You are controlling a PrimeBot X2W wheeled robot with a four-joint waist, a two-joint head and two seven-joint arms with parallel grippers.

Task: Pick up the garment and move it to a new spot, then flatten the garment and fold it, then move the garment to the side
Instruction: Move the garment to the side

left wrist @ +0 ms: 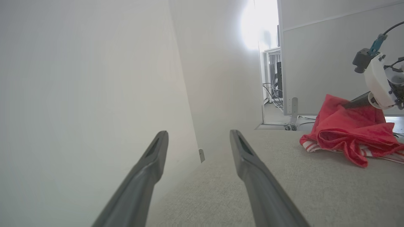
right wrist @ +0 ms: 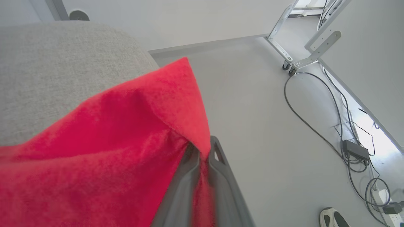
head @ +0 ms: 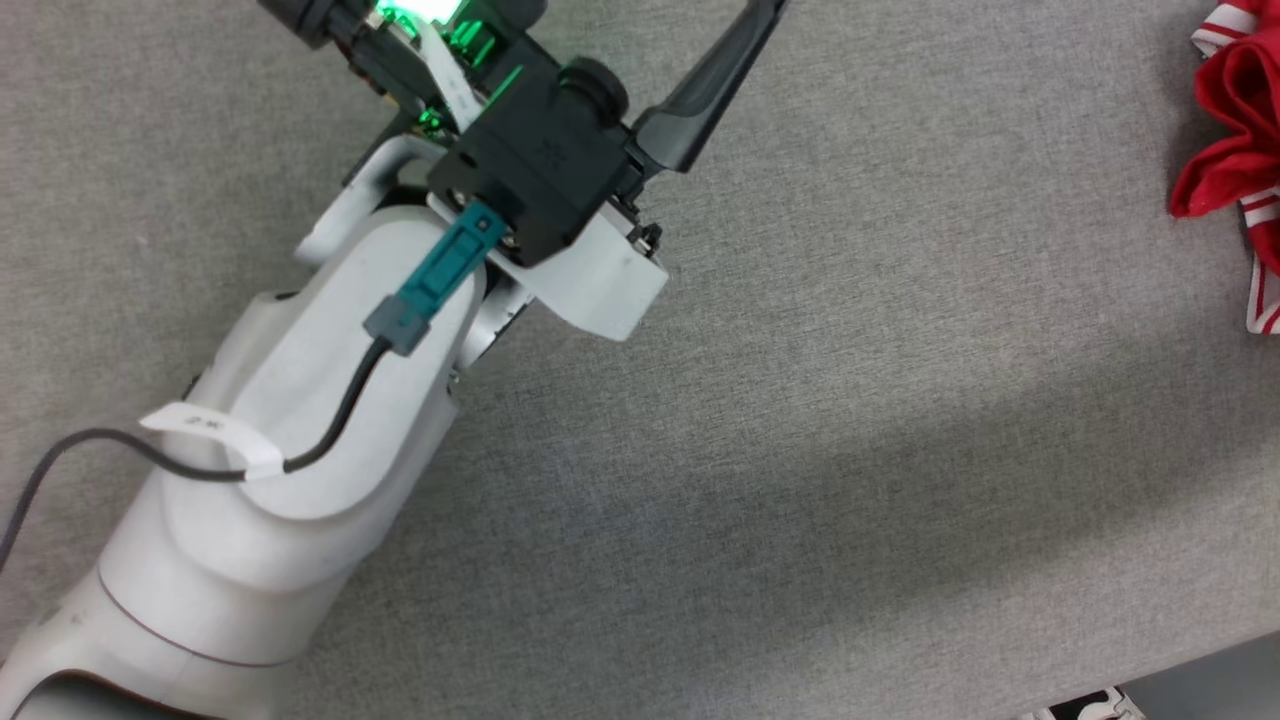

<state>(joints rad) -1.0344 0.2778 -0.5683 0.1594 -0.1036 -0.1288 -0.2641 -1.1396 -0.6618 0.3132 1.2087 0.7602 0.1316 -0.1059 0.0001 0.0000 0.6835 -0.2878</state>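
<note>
The garment (left wrist: 347, 132) is a bunched red heap with striped white trim, lying near the far corner of the grey fabric table (left wrist: 284, 189). In the head view the garment (head: 1235, 120) shows at the right edge. My right gripper (right wrist: 203, 148) is shut on a raised red fold of it and holds that fold up over the table's edge. From the left wrist view, the right gripper (left wrist: 356, 103) reaches into the heap from the right. My left gripper (left wrist: 199, 135) stands open and empty, well to the left of the garment. One of its fingers (head: 710, 90) shows at the head view's top.
My pale left forearm (head: 300, 420) with a dark cable crosses the table's left part. A white wall (left wrist: 94, 78) stands close behind the table. On the floor beyond the edge lie cables (right wrist: 315, 119), a power strip, partition feet (right wrist: 296, 63) and a person's shoe (right wrist: 331, 217).
</note>
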